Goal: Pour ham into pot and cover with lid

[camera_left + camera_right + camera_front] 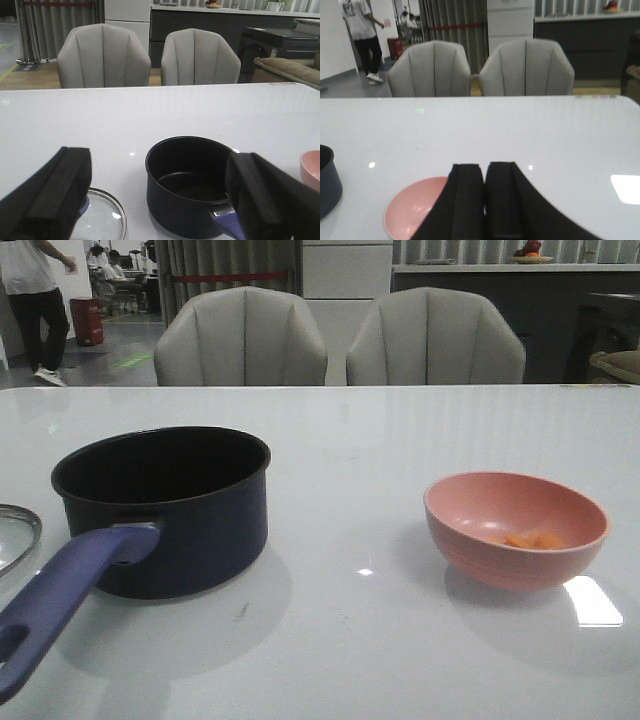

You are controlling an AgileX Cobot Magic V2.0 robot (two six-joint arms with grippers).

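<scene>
The dark navy pot [165, 508] stands left of centre on the white table, empty, its purple-blue handle [55, 595] pointing toward the front edge. Only the rim of the glass lid [15, 535] shows at the left edge; it lies flat beside the pot [192, 185] in the left wrist view, lid [102, 220]. A few orange ham pieces [530, 538] lie in the pink bowl [515, 528] on the right. My left gripper [160, 195] hangs open above and short of the pot. My right gripper [485, 175] is shut on nothing, short of the bowl [415, 210].
Two grey chairs [240, 340] [435, 338] stand behind the table's far edge. A person [35, 300] walks at the far left of the room. Neither arm shows in the front view.
</scene>
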